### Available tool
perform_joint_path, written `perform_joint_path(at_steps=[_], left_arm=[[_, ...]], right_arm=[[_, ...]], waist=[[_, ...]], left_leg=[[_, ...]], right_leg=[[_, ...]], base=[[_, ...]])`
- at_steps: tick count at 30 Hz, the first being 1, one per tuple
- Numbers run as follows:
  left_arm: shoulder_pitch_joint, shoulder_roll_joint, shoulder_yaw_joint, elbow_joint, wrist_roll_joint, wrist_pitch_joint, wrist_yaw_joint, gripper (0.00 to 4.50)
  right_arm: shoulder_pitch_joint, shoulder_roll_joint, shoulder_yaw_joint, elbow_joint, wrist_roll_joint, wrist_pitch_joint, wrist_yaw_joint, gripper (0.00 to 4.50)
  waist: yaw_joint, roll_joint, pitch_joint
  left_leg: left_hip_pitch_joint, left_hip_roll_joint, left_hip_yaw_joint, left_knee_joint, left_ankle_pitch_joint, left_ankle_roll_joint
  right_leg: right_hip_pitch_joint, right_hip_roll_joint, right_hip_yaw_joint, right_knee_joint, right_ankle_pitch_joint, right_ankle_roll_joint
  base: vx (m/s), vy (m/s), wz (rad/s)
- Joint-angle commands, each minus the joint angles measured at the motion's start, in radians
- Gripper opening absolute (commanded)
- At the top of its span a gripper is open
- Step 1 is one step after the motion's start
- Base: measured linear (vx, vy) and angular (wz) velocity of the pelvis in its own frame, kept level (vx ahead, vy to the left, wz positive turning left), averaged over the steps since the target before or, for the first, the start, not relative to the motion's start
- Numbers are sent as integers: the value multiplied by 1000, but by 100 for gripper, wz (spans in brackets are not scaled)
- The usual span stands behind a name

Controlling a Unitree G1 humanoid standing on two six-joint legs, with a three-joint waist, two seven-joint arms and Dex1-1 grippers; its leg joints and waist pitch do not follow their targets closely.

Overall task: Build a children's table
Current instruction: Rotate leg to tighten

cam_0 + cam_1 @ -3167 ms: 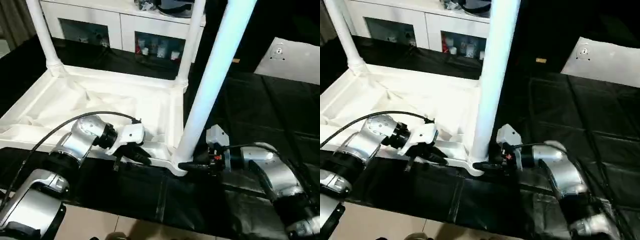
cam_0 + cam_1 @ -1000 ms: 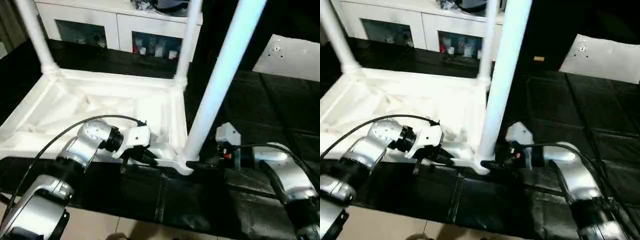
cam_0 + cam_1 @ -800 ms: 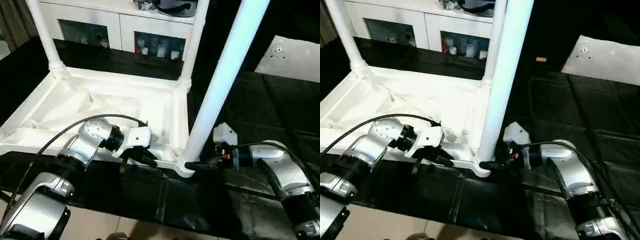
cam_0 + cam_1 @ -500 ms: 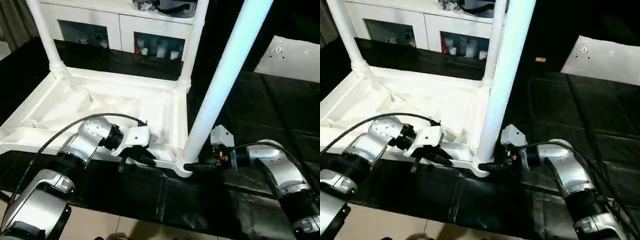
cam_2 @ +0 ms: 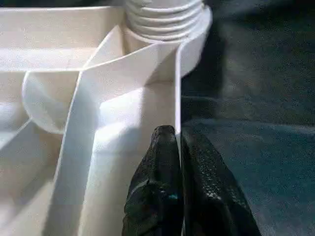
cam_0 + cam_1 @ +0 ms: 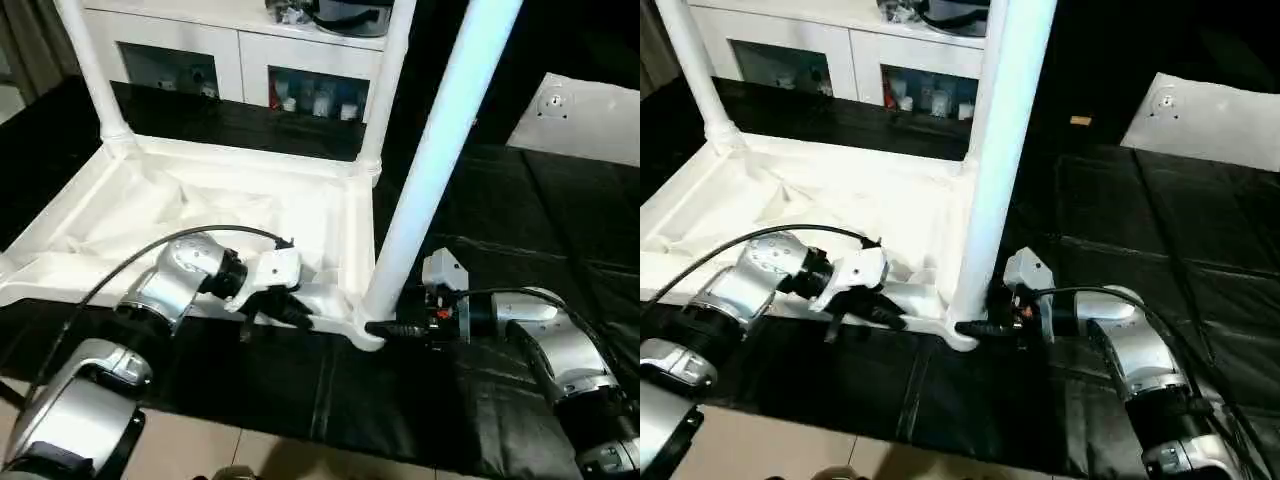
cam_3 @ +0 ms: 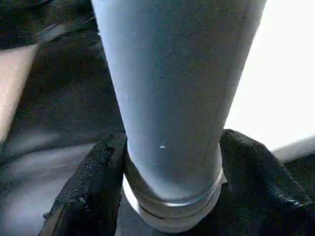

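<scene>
The white tabletop [image 6: 150, 215] lies upside down on the black mat, ribbed underside up. Three white legs stand in its corner sockets: far left [image 6: 90, 70], far right [image 6: 385, 90] and near right [image 6: 430, 170]. My left gripper [image 6: 295, 317] is shut on the thin near rim [image 5: 177, 88], close to the near-right socket [image 5: 162, 19]. My right gripper [image 6: 378, 328] comes in from the right and holds the base of the near-right leg [image 7: 172, 98]. Its black fingers [image 7: 96, 167] press on both sides of the leg, just above the socket.
A white cabinet with glass doors [image 6: 250, 60] stands behind the tabletop. A flat white sheet with a small hole [image 6: 580, 115] lies at the back right on the black mat [image 6: 500, 220]. Pale floor [image 6: 200, 450] shows past the mat's front edge.
My right gripper's fingers have drawn in on the near-right leg's base. The left gripper stays clamped on the rim. The near-right leg has shifted slightly.
</scene>
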Motion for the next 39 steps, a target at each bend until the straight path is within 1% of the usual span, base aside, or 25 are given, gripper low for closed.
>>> perform_joint_path(at_steps=[1, 2, 3, 5, 6, 7, 8, 9, 10, 11, 12, 14, 15, 16, 17, 18, 20, 22, 23, 25, 28, 30, 33, 37, 39], left_arm=[[-7, -137, 45, -33, -26, 112, 237, 0], [-7, -137, 45, -33, -26, 112, 237, 0], [-11, -171, 59, -34, -26, 150, 298, 0], [-15, -201, 70, -33, -22, 177, 358, 0], [-18, -228, 82, -37, -20, 205, 409, 0], [-18, -228, 82, -37, -20, 205, 409, 0], [-19, -259, 91, -45, -17, 234, 461, 0], [-20, -295, 97, -53, -10, 260, 517, 0], [-19, -325, 100, -62, -1, 277, 564, 0], [-19, -325, 100, -62, -1, 277, 564, 0], [-12, -363, 98, -88, 20, 310, 613, 0], [-8, -370, 95, -102, 28, 321, 619, 0], [-3, -371, 89, -116, 36, 334, 616, 0], [-3, -371, 89, -116, 36, 334, 616, 0], [-3, -367, 86, -117, 37, 334, 610, 0], [2, -338, 73, -116, 45, 315, 577, 0], [6, -321, 69, -116, 45, 306, 556, 0], [15, -293, 62, -123, 46, 290, 522, 0], [20, -280, 60, -128, 47, 286, 509, 0], [34, -250, 54, -141, 51, 272, 474, 0], [55, -188, 48, -151, 51, 238, 396, 0], [58, -170, 47, -147, 50, 227, 375, 0], [62, -113, 32, -127, 46, 143, 287, 0], [61, -41, 4, -106, 32, 38, 142, 0], [55, -9, -13, -90, 33, -6, 74, 0]], right_arm=[[15, 128, 42, -9, -27, 86, -196, 264], [15, 128, 42, -9, -27, 86, -196, 264], [14, 174, 33, -4, -29, 108, -262, 263], [10, 220, 21, 4, -28, 125, -324, 263], [5, 260, 10, 7, -28, 143, -379, 263], [5, 260, 10, 7, -28, 143, -379, 263], [-8, 307, -1, 22, -40, 161, -459, 263], [-30, 365, -18, 45, -46, 173, -548, 263], [-54, 408, -25, 64, -60, 178, -617, 263], [-54, 408, -25, 64, -60, 178, -617, 263], [-85, 464, -34, 82, -82, 188, -706, 263], [-89, 476, -39, 79, -87, 193, -724, 263], [-87, 487, -57, 68, -81, 195, -741, 263], [-87, 487, -57, 68, -81, 195, -741, 263], [-87, 488, -65, 65, -75, 193, -743, 297], [-76, 473, -91, 45, -58, 177, -742, 317], [-68, 459, -96, 33, -54, 166, -733, 334], [-56, 440, -105, 12, -63, 149, -717, 350], [-50, 430, -109, 2, -65, 142, -708, 360], [-36, 403, -114, -22, -64, 127, -684, 378], [-3, 326, -118, -73, -49, 99, -602, 407], [8, 298, -118, -89, -44, 90, -570, 425], [38, 209, -113, -133, -35, 72, -467, 446], [61, 90, -107, -175, -15, 65, -299, 446], [67, 29, -88, -188, -9, 58, -217, 446]], waist=[[-11, 4, -44], [-18, 4, -42], [-26, 6, -39], [-39, 7, -35], [-45, 8, -39], [-48, 11, -42], [-55, 13, -44], [-62, 19, -44], [-70, 17, -42], [-72, 16, -42], [-74, 18, -45], [-75, 18, -47], [-74, 21, -52], [-73, 20, -55], [-71, 20, -56], [-71, 21, -56], [-70, 19, -59], [-66, 16, -62], [-65, 16, -62], [-62, 16, -62], [-58, 17, -60], [-59, 17, -60], [-56, 14, -61], [-47, 13, -62], [-41, 17, -62]], left_leg=[[8, 82, -31, -76, -175, 17], [9, 77, -37, -77, -207, 6], [18, 73, -37, -75, -238, 8], [24, 71, -41, -73, -280, 9], [24, 70, -43, -71, -288, 13], [22, 74, -45, -76, -283, 16], [11, 81, -49, -82, -279, 22], [14, 88, -50, -85, -288, 13], [15, 88, -51, -86, -312, -1], [16, 85, -52, -84, -320, -2], [16, 84, -50, -84, -314, 4], [10, 85, -48, -85, -268, 10], [2, 90, -45, -87, -209, 22], [0, 91, -44, -87, -186, 26], [-1, 91, -43, -86, -165, 29], [-1, 92, -39, -85, -141, 36], [-4, 89, -35, -81, -120, 45], [-14, 85, -33, -77, -74, 62], [-14, 85, -32, -77, -68, 67], [-14, 83, -30, -76, -63, 77], [-16, 82, -31, -78, -78, 83], [-13, 86, -30, -78, -80, 80], [-16, 83, -29, -75, -72, 86], [-12, 84, -28, -74, -74, 93], [-7, 88, -27, -75, -75, 87]], right_leg=[[36, -126, 71, -103, -492, -94], [39, -126, 61, -113, -569, -60], [35, -127, 55, -129, -625, -29], [30, -128, 44, -144, -675, -6], [37, -130, 39, -150, -674, 8], [39, -131, 39, -148, -648, 1], [47, -130, 38, -143, -594, -5], [43, -132, 38, -136, -552, -26], [39, -133, 34, -137, -550, -35], [41, -134, 31, -139, -557, -33], [43, -138, 35, -140, -547, -33], [44, -139, 44, -132, -500, -49], [47, -138, 55, -117, -410, -76], [48, -138, 57, -112, -372, -85], [47, -137, 60, -106, -336, -96], [45, -135, 62, -99, -291, -116], [48, -136, 65, -93, -266, -135], [53, -136, 69, -82, -213, -146], [51, -136, 69, -81, -209, -147], [52, -136, 68, -82, -223, -144], [54, -131, 66, -90, -282, -110], [51, -128, 66, -88, -279, -106], [54, -128, 67, -86, -268, -106], [52, -127, 67, -87, -286, -99], [49, -125, 68, -81, -261, -107]], base=[[0, 0, 0], [0, 0, 0], [0, 0, 0], [0, 0, 0], [0, 0, 0], [0, 0, 0], [0, 0, 0], [0, 0, 0], [0, 0, 0], [0, 0, 0], [0, 0, 0], [0, 0, 0], [0, 0, 0], [0, 0, 0], [0, 0, 0], [0, 0, 0], [0, 0, 0], [0, 0, 0], [0, 0, 0], [0, 0, 0], [0, 0, 0], [0, 0, 0], [0, 0, 0], [0, 0, 0], [0, 0, 0]])
